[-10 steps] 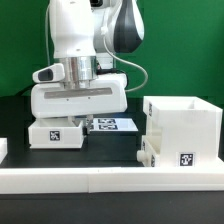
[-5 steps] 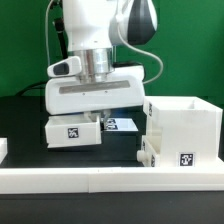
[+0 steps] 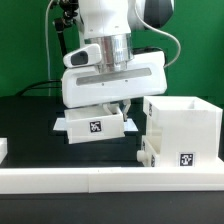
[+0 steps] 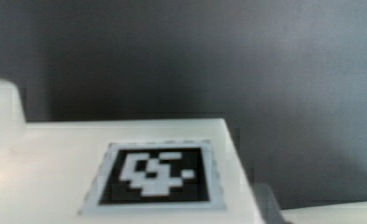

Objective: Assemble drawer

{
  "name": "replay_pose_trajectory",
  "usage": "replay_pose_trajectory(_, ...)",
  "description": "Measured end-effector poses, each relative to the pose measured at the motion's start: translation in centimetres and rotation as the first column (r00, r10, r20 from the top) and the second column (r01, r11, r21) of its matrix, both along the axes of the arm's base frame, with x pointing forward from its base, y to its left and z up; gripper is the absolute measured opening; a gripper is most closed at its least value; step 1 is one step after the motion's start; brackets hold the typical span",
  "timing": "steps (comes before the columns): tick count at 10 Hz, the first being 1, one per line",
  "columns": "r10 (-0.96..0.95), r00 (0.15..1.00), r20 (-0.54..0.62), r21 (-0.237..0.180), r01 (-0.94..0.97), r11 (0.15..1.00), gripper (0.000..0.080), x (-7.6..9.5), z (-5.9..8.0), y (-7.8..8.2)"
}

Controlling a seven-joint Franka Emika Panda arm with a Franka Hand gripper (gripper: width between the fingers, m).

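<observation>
My gripper (image 3: 104, 112) is shut on a small white drawer part (image 3: 95, 126) with a black-and-white tag on its front. It holds the part tilted, a little above the black table, just to the exterior view's left of the large open-topped white drawer case (image 3: 182, 128). The case stands on the table at the exterior view's right, with a tag low on its front. The wrist view shows the held part's white top and its tag (image 4: 157, 176) close up over the dark table. My fingertips are partly hidden by the hand and the part.
A long white rail (image 3: 100, 180) runs along the table's front edge. A small white piece (image 3: 3, 148) lies at the exterior view's far left. The marker board (image 3: 133, 124) is mostly hidden behind the held part. A green wall stands behind.
The arm has moved toward the exterior view's right, carrying the small drawer part with it. The part has risen slightly, tilted, and now sits close to the drawer case.
</observation>
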State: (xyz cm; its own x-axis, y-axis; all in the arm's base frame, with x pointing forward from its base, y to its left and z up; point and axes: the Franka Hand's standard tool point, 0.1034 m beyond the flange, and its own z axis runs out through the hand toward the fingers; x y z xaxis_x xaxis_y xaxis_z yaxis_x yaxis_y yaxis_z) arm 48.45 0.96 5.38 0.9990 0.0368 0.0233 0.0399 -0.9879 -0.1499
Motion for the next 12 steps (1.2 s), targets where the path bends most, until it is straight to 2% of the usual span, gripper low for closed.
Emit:
replay_pose_trajectory(2, 0.203, 0.979, 0.026, -0.008, -0.202, 0.979, 0.0044, -0.2, -0.3, -0.4)
replay_pose_trajectory(4, 0.419, 0.907, 0.042, -0.034, -0.418, 0.908, 0.0044, 0.5, 0.1, -0.7)
replay_pose_trajectory(5, 0.537, 0.843, 0.042, -0.047, -0.535, 0.844, 0.0044, 0.8, 0.3, -0.8)
replay_pose_trajectory(9, 0.728, 0.684, 0.049, -0.058, -0.725, 0.686, 0.0044, 0.9, 0.2, -1.0)
replay_pose_trajectory(11, 0.843, 0.535, 0.058, -0.072, -0.84, 0.538, 0.0044, 1.2, 0.2, -1.4)
replay_pose_trajectory(12, 0.902, 0.428, 0.06, -0.092, -0.897, 0.432, 0.0044, 1.8, 0.3, -1.7)
